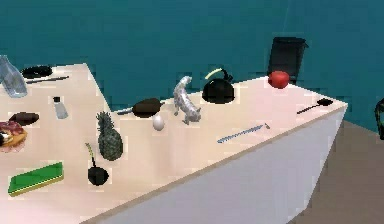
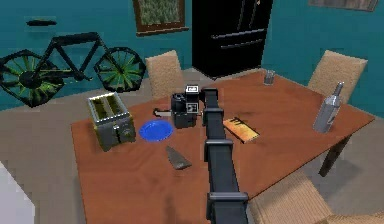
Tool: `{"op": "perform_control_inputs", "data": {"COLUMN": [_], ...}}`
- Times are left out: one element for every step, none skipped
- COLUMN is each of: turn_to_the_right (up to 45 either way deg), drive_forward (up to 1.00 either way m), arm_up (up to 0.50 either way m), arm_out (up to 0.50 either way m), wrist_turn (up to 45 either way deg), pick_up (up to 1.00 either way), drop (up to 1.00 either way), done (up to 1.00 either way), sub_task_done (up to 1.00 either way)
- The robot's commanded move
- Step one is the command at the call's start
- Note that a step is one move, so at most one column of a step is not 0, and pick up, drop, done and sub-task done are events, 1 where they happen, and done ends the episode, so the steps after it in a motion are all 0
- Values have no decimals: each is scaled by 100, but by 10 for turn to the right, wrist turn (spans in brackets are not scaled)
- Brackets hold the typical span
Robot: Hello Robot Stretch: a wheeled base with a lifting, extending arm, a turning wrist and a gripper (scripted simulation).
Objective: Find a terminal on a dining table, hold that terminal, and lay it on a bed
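In the arm side view my arm (image 2: 218, 150) reaches out over a brown dining table (image 2: 290, 150). Its gripper (image 2: 180, 110) is above the table's middle, beside two white marker squares. A dark boxy shape sits at the gripper there, against the tabletop, and I cannot separate it from the gripper's body. I cannot tell whether the gripper holds anything. A flat dark grey thing (image 2: 178, 157) lies on the table nearer to me, left of the arm.
On the table are a toaster (image 2: 108, 120), a blue plate (image 2: 154, 131), an orange flat box (image 2: 240, 128), a bottle (image 2: 327, 108) and a cup (image 2: 268, 77). Chairs (image 2: 165, 70) surround it. A bicycle (image 2: 70, 62) and a black fridge (image 2: 232, 35) stand behind. The forward view has a cluttered counter (image 1: 200, 150) ahead.
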Motion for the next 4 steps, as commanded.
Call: {"op": "perform_control_inputs", "data": {"turn_to_the_right": [0,0,0,0], "drive_forward": [0,0,0,0], "arm_up": [-30,0,10,32], "arm_out": [0,0,0,0], "wrist_turn": [0,0,0,0], "pick_up": [0,100,0,0], "drop": [0,0,0,0], "done": [0,0,0,0], "sub_task_done": [0,0,0,0]}}
